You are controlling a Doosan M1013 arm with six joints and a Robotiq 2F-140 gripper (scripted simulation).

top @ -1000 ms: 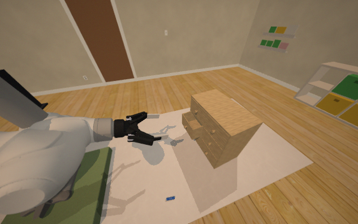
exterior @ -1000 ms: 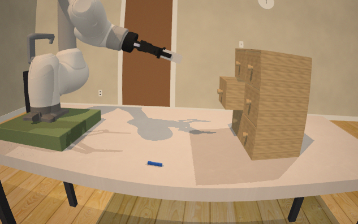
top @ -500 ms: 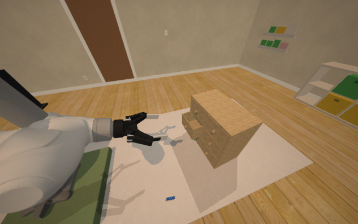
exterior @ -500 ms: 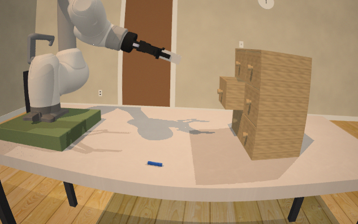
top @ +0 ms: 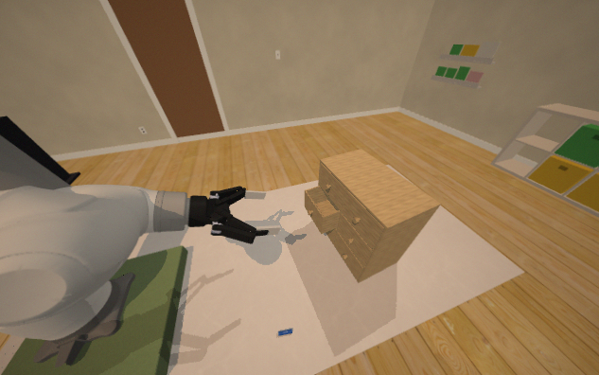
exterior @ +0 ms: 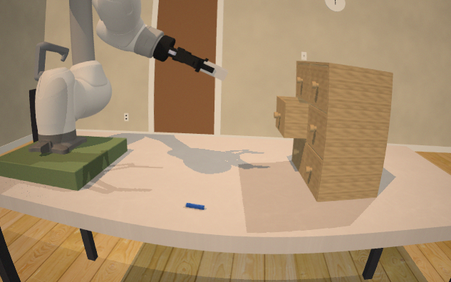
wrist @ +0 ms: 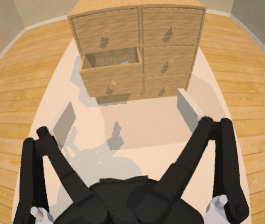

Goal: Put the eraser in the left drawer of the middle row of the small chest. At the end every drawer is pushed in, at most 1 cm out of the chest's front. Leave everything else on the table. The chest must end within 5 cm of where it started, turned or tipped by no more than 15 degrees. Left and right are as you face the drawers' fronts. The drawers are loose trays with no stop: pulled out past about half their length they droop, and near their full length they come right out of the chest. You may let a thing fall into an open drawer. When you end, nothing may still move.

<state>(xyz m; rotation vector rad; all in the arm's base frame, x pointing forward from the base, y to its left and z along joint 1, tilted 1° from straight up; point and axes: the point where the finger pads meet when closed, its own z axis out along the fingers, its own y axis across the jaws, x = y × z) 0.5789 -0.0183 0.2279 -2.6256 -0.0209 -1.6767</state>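
Pale worktop [exterior: 295, 228] carried the wooden chest [exterior: 352, 132], its middle-left drawer [exterior: 289, 117] partly out; the released, empty end effector [exterior: 216, 72] hung well apart from the blue object [exterior: 194, 206]. Overpulling risked drooping that drawer. The top and wrist views showed inside the drawer.

The top camera is looking down from behind the arm, toward the chest [top: 378, 199]. The exterior camera is standing low beside the table [exterior: 224, 228], seeing the chest [exterior: 348, 132] from the side. The wrist camera is facing the drawer fronts from farther back. All three are sharing the chest [wrist: 139, 50].
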